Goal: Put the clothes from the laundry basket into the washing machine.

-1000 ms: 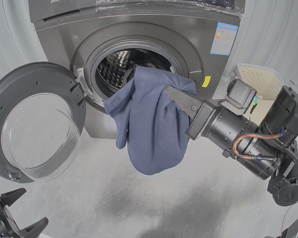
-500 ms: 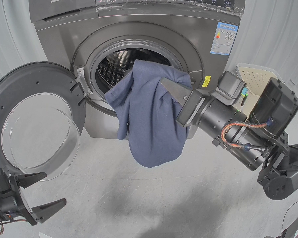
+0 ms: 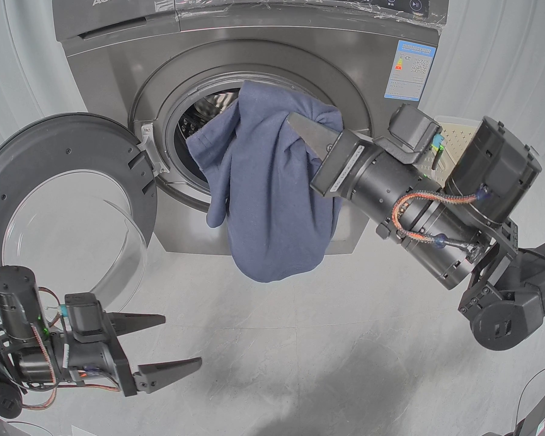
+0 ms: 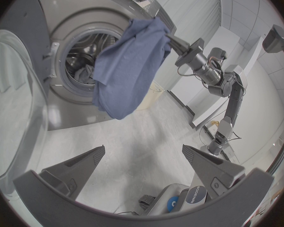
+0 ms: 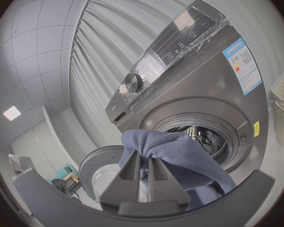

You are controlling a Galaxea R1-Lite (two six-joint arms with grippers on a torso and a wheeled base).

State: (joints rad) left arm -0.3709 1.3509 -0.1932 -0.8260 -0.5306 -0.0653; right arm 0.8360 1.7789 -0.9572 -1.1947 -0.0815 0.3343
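Note:
A blue garment hangs in front of the washing machine's round opening, bunched at its top where my right gripper is shut on it. The same garment and right gripper show in the left wrist view, and dark clothes lie inside the drum. In the right wrist view the fingers pinch the blue cloth before the drum. My left gripper stands open low at the left, over the floor, with nothing between its fingers. The cream laundry basket stands right of the machine, mostly hidden by my right arm.
The machine's door is swung wide open to the left, close to my left arm. Bare grey floor lies in front of the machine. A pleated curtain hangs behind.
My right gripper has moved the blue garment closer to the drum opening. My left arm has come further into the picture from the lower left corner, gripper open.

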